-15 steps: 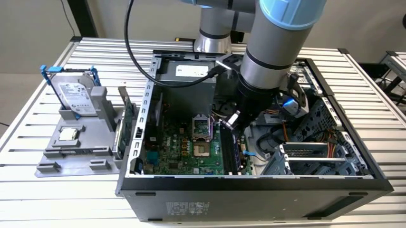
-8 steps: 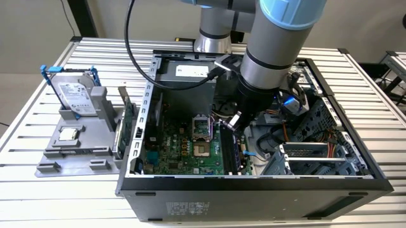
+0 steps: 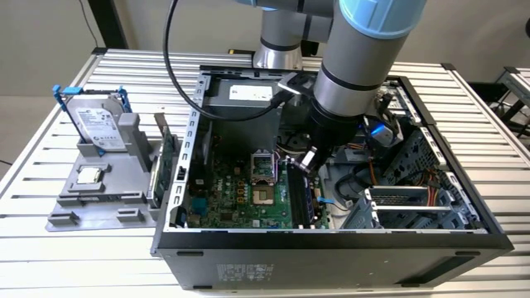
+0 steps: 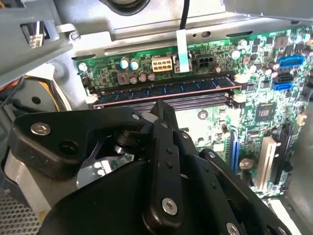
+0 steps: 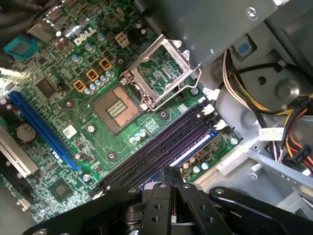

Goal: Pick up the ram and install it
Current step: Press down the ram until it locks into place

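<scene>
A: Inside the open computer case (image 3: 331, 239), over the motherboard's (image 3: 240, 198) memory slots: one pincer (image 3: 308, 162), lowered on the grey arm (image 3: 356, 68); fingers drawn together in both wrist views, clamped on nothing.

B: Item, ram (image 4: 166, 90): long dark blue stick, seated edge-down in the slot nearest the board's edge; white latches at both ends; in the first wrist view it appears as a blue strip (image 5: 193, 148) beside the dark slots (image 5: 156, 154).

A: Relation, pincer to ram: fingertip (image 4: 163, 110) just beside the stick, over the neighbouring slots; contact cannot be told.

B: Item, processor socket (image 5: 117, 105): bare, metal frame (image 5: 161, 73) hinged up.

A: Outside the case, on the slatted desk (image 3: 49, 248): grey holder (image 3: 95, 198); hard drive (image 3: 98, 124) upright in it; small square silver chip (image 3: 89, 176) lying flat; green card (image 3: 163, 162) standing against the case wall.
</scene>
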`<state>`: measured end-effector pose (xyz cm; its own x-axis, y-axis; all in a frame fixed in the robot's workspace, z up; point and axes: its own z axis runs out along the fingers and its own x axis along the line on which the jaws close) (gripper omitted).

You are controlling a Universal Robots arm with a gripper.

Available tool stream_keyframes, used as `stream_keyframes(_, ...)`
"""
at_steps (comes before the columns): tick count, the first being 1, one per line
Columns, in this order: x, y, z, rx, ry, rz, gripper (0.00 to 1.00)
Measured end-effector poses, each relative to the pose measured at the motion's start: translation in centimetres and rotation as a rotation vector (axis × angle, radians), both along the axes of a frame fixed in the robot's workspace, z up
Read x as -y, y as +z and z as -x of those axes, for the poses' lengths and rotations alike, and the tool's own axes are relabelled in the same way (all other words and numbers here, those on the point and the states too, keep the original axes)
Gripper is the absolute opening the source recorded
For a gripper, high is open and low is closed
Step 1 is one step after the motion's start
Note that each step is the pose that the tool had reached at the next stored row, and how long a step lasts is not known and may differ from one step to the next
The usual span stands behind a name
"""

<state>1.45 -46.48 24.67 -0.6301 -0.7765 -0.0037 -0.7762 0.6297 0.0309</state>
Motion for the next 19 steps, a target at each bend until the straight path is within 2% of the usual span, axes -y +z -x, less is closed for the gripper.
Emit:
stream_keyframes(4,0.00,0.00,0.00,0.0000,0.073,0.0000,0.00)
stream_keyframes(7,0.00,0.00,0.00,0.0001,0.112,0.0000,0.00)
stream_keyframes(19,0.00,0.00,0.00,0.0000,0.161,0.0000,0.00)
